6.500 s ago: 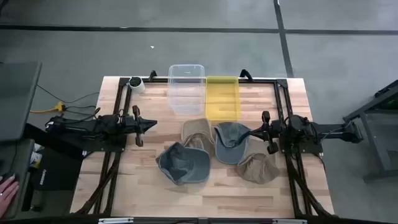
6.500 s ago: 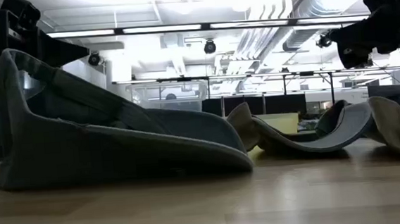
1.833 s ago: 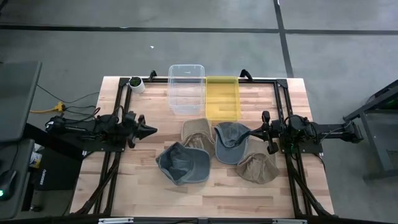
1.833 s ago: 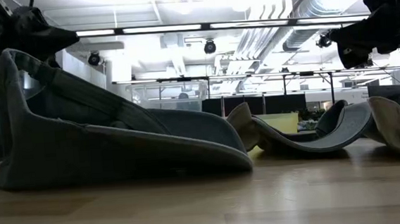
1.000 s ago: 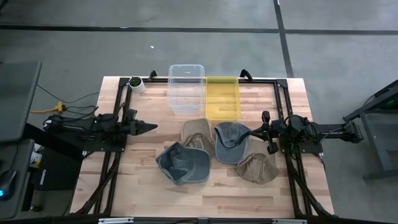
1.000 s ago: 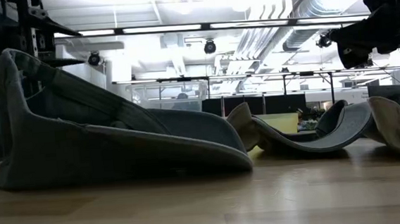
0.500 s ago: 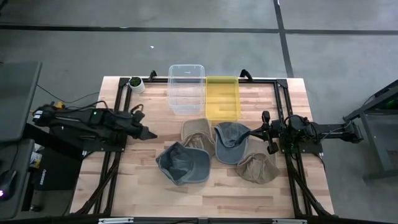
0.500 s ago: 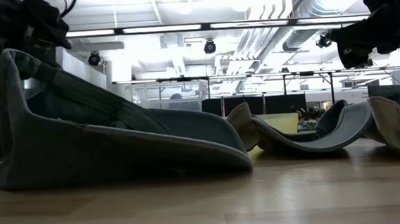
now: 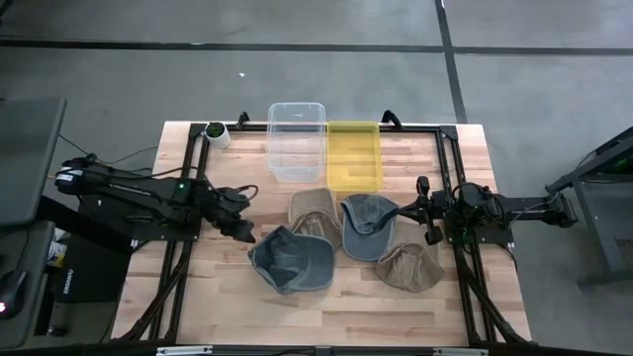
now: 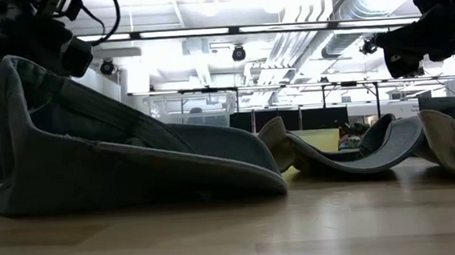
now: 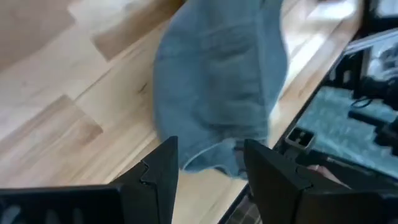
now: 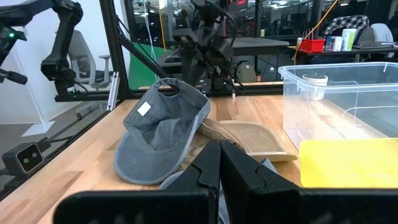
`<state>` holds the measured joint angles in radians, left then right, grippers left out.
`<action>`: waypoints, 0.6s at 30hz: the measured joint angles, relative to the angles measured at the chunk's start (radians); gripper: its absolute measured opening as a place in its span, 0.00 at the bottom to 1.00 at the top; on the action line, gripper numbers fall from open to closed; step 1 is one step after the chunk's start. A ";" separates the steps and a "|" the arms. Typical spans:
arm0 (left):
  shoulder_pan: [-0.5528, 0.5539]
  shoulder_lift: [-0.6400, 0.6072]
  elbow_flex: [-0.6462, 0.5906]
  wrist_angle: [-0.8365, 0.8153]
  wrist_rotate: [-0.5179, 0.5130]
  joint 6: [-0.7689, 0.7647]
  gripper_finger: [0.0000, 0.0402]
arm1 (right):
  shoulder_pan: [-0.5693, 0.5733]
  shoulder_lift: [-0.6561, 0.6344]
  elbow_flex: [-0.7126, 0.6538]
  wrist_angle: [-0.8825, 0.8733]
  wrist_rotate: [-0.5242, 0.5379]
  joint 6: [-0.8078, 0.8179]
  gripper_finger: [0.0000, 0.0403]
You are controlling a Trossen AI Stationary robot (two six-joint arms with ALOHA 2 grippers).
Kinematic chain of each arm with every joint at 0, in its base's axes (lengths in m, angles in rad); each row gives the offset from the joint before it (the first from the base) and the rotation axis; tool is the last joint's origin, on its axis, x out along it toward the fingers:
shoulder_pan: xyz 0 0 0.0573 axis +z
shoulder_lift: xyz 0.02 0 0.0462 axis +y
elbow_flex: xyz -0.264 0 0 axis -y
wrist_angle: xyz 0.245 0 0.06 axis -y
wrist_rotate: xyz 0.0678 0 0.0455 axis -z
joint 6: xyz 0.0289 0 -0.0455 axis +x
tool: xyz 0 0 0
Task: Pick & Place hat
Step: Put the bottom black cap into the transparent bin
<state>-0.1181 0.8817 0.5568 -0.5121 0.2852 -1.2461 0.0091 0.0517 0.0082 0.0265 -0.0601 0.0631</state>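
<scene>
- Wooden counter [image 9: 198, 287] carrying four hats in a loose cluster near the middle, with two bins at the far edge.
- Clear bin [image 9: 297, 138] and yellow bin [image 9: 354, 153] side by side, touching, just beyond the hats.
- Grey-blue hat [image 9: 290, 260] lying upside down at the near-left of the cluster, inside facing up, brim toward the right; filling the left half of the low view [image 10: 125, 163].
- Second grey hat [image 9: 368, 222] right of centre, overlapping a tan hat [image 9: 312, 208] on its left; another tan hat [image 9: 410, 265] at the near-right.
- Left gripper [image 9: 242, 233] reaching in from the left, just beside the rear rim of the grey-blue hat; touching or not, cannot tell.
- In the left wrist view, fingers [image 11: 158, 171] spread apart with a clear gap, nothing clamped between them, grey-blue hat [image 11: 217, 99] straight ahead.
- Right gripper [image 9: 423, 210] hovering at the right edge of the second grey hat, fingers [image 12: 208, 165] pressed together, holding nothing.
</scene>
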 joint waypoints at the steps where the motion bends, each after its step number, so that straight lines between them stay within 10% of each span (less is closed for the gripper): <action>1: 0.000 0.013 0.000 -0.004 0.003 0.008 0.40 | 0.000 0.000 0.000 0.000 0.000 0.000 0.01; 18: 0.000 0.160 0.000 -0.106 -0.046 -0.070 0.40 | 0.000 0.000 0.000 0.000 0.000 0.000 0.01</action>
<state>-0.1184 1.0417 0.5568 -0.6185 0.2394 -1.3166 0.0092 0.0517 0.0084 0.0265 -0.0599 0.0631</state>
